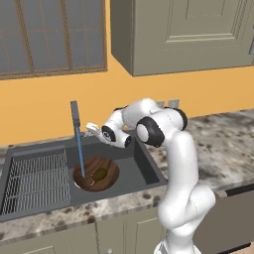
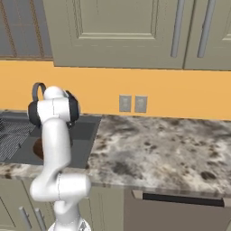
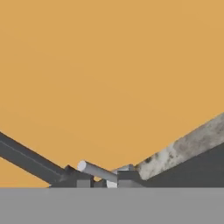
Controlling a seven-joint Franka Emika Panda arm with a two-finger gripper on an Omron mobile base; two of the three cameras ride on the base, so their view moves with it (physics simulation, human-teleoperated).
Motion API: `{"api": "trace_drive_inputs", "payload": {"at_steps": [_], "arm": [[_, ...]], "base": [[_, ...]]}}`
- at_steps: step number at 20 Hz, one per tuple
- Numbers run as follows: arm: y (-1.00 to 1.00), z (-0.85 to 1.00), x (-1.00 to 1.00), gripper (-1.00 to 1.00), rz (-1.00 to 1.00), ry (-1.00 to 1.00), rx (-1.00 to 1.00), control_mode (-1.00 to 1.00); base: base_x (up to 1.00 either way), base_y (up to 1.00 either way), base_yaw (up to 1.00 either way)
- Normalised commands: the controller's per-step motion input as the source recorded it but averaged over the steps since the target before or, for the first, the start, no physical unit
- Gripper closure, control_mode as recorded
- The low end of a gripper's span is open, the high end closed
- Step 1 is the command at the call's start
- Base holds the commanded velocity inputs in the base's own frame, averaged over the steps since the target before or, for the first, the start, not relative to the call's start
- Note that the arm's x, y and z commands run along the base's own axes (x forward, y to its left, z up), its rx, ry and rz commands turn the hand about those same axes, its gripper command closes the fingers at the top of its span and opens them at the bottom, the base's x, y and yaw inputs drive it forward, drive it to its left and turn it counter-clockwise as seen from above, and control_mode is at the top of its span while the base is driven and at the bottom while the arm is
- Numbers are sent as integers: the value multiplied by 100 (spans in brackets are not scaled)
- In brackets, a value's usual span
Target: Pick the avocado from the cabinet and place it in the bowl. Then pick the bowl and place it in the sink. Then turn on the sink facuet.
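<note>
The dark wooden bowl (image 1: 112,167) rests in the dark grey sink (image 1: 145,167), and the small dark avocado (image 1: 100,173) lies inside it. At the sink's back edge stands the faucet (image 1: 75,115), with a thin blue stream running from it down into the bowl. My gripper (image 1: 92,130) hovers just right of the faucet post, above the basin. In the hand view the fingertips (image 3: 83,180) stand slightly apart, and the faucet's small grey lever (image 3: 97,170) lies across the gap. My gripper (image 3: 105,180) is open and holds nothing.
A ribbed wire grid (image 1: 37,178) covers the sink's left side. Speckled stone counter (image 1: 223,149) stretches to the right. Closed wall cabinets (image 1: 183,34) hang above, against the orange wall. A window (image 1: 49,34) sits at upper left, and two outlets (image 2: 133,103) are on the wall.
</note>
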Motion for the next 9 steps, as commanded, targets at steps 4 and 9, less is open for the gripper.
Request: {"api": "trace_drive_inputs", "payload": {"at_steps": [4, 9], "arm": [[-52, 0, 0, 100, -3, 7, 14, -100], [-10, 0, -1, 100, -2, 0, 4, -100]], "base": [[0, 0, 0], [0, 0, 0]]}}
